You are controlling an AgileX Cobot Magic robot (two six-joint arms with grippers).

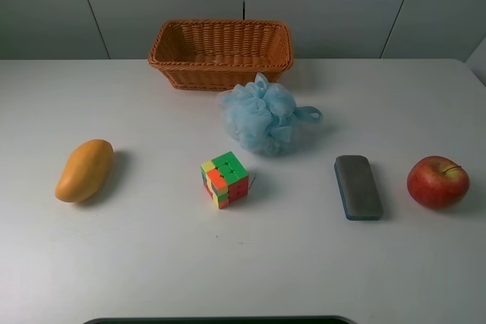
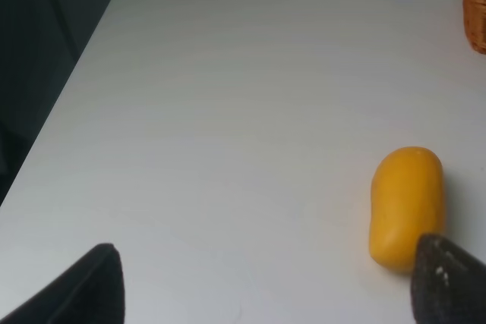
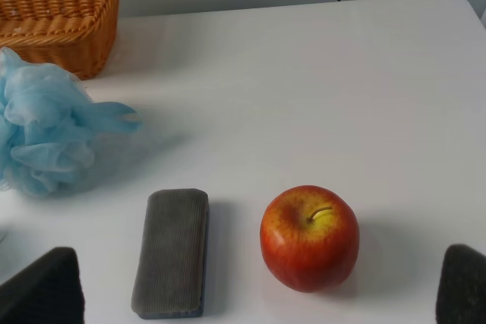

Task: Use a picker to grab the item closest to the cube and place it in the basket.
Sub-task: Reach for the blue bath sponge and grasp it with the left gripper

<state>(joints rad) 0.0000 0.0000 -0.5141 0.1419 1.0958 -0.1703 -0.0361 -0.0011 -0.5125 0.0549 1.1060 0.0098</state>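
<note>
Nearest me, both hands hang back at my edge of the table (image 1: pixel 152 263), outside the overhead view. The left hand (image 2: pixel 269 290) is released, its two tips spread wide with nothing between them, and it looks out over the mango (image 2: pixel 406 206). The right hand (image 3: pixel 250 294) is likewise released and empty, with the grey eraser (image 3: pixel 171 252) and the apple (image 3: pixel 309 237) lying just ahead of it.

Further out is the row: mango at the left, the cube (image 1: pixel 225 179) near the middle, eraser and apple at the right.

Beyond the cube and a little to its right, close by, sits the blue bath pouf (image 1: pixel 260 117). I judge it the cube's nearest neighbour, so it is my target. It is a roundish bundle with no real long axis, only a loop (image 1: pixel 310 115) trailing to the right. It lies slightly right of the table's middle and shows in the right wrist view, not the left. That makes the right hand the nearer one, and its path is forward and inward, past the eraser.

Farthest is the basket (image 1: pixel 221 52), just behind the pouf, with nothing in it.
</note>
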